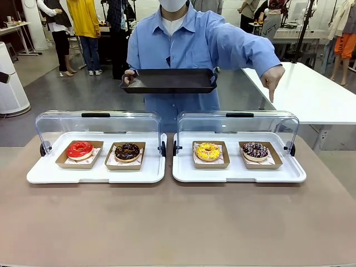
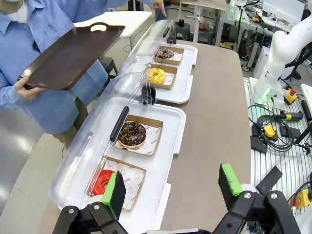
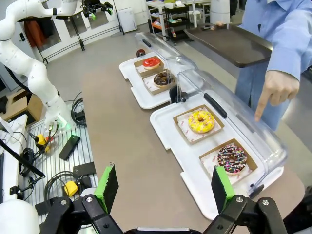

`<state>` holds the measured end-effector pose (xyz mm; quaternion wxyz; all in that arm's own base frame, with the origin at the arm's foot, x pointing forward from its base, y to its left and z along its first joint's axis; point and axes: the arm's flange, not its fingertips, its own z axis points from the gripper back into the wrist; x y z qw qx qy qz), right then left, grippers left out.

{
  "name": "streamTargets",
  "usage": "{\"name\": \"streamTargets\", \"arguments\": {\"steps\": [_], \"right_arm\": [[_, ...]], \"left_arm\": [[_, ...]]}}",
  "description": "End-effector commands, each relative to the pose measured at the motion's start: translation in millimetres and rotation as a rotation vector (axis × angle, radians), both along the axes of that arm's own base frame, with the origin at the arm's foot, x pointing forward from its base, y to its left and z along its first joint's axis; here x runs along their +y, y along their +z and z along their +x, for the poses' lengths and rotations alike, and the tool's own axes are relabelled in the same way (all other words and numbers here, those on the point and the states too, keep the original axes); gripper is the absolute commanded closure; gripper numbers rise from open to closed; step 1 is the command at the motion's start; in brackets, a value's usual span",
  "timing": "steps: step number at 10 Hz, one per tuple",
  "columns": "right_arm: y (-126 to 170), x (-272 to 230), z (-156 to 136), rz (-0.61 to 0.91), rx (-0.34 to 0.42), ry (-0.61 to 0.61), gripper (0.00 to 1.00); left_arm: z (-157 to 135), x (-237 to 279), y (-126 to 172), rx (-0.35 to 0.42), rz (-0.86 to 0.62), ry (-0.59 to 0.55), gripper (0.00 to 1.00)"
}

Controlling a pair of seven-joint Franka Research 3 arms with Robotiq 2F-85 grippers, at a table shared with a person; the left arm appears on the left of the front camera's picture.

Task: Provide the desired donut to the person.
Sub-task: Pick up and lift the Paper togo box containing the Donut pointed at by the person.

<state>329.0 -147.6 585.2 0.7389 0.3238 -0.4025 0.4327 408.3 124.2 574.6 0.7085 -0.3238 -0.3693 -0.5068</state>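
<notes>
The person (image 1: 189, 44) points a hand (image 1: 272, 79) down at the sprinkled donut (image 1: 255, 150), outermost in the right case (image 1: 239, 175), and holds a tray (image 1: 169, 80) level, we judge to receive it. Our left gripper (image 2: 173, 185) and right gripper (image 3: 164, 187) hang back, jaws apart and holding nothing.

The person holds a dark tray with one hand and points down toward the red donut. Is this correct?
Not quite: the front view shows the hand above the sprinkled donut, far from the red donut. The dark tray is held as you say.
</notes>
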Motion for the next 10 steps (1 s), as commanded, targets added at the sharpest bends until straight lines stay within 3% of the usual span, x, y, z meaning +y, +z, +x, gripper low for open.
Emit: {"name": "streamTargets", "arguments": {"steps": [1, 10], "right_arm": [[-0.3, 0.4, 0.6, 0.006, -0.001, 0.003, 0.00], [-0.3, 0.4, 0.6, 0.006, -0.001, 0.003, 0.00]], "left_arm": [[-0.1, -0.3, 1.3, -0.002, -0.004, -0.002, 0.00], [-0.1, -0.3, 1.3, -0.002, -0.004, -0.002, 0.00]]}}
